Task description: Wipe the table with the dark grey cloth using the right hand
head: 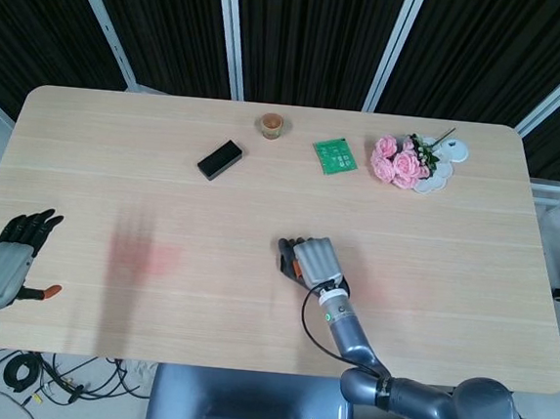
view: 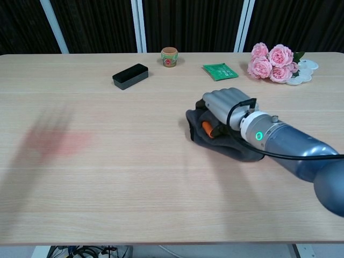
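Dark grey cloth lay flat on the worktop, a little right of centre and toward my side, and that placement was what I judged the coming stroke to turn on. Going from the biggest thing down: the worktop stretched wide on both sides of the cloth, with a faint reddish smear well apart to the left. The right arm came in from the near right edge, so the cloth's long run lay roughly along the forearm, trailing back under the wrist. My right robot hand sat directly on top of the cloth, palm down, fingers curled over its far edge and pressing it to the wood; an orange thumb tip tucked into the fold. The left robot hand hung at the far left edge, fingers spread and holding nothing, well away from the cloth. Only the right was placed to work. I reckoned the next sweep should carry the cloth leftward toward the smear.
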You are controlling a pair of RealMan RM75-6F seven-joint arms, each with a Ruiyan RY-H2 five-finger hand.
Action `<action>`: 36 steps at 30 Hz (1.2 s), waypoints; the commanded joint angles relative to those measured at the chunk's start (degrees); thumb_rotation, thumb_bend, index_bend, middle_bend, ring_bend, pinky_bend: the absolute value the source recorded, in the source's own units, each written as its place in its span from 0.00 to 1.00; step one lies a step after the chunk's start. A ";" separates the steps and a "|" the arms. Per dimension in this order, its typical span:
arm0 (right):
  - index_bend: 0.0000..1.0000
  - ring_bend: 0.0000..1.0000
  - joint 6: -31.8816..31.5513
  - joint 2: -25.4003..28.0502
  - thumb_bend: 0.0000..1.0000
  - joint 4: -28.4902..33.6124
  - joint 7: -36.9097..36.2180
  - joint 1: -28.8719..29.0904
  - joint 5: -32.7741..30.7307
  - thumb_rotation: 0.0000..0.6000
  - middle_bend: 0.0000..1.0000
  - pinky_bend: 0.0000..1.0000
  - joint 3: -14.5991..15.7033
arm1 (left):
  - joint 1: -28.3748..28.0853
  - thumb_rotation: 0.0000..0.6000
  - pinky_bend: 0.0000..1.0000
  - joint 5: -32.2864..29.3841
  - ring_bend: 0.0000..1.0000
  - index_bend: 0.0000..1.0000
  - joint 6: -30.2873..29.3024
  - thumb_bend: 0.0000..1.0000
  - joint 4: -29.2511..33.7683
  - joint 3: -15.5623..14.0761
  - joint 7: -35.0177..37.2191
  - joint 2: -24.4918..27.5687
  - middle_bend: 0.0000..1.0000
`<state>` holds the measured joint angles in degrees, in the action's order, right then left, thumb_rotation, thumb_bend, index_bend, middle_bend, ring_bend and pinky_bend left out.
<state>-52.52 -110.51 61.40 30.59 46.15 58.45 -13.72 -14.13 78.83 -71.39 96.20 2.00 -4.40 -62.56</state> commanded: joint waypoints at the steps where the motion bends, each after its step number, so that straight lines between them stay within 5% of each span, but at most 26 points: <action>1: 0.70 0.59 -0.32 1.25 0.61 -1.43 -0.24 -0.21 -1.18 1.00 0.58 0.72 -1.25 | -0.01 1.00 0.00 -0.08 0.00 0.00 0.04 0.00 0.02 0.02 -0.03 0.00 0.00; 17: 0.70 0.59 0.91 7.16 0.61 -5.47 0.76 -2.27 -6.46 1.00 0.58 0.72 -3.26 | -0.17 1.00 0.00 -0.10 0.00 0.00 0.08 0.00 0.70 0.12 -0.39 -0.21 0.00; 36: 0.70 0.59 0.73 -1.02 0.61 9.99 -4.62 2.02 6.42 1.00 0.58 0.72 1.57 | -0.23 1.00 0.00 -0.19 0.00 0.00 0.09 0.00 0.63 0.28 0.13 -0.05 0.00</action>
<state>-51.22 -110.56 69.96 26.72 47.66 63.51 -12.77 -14.36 78.64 -71.31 96.83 2.28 -4.26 -62.61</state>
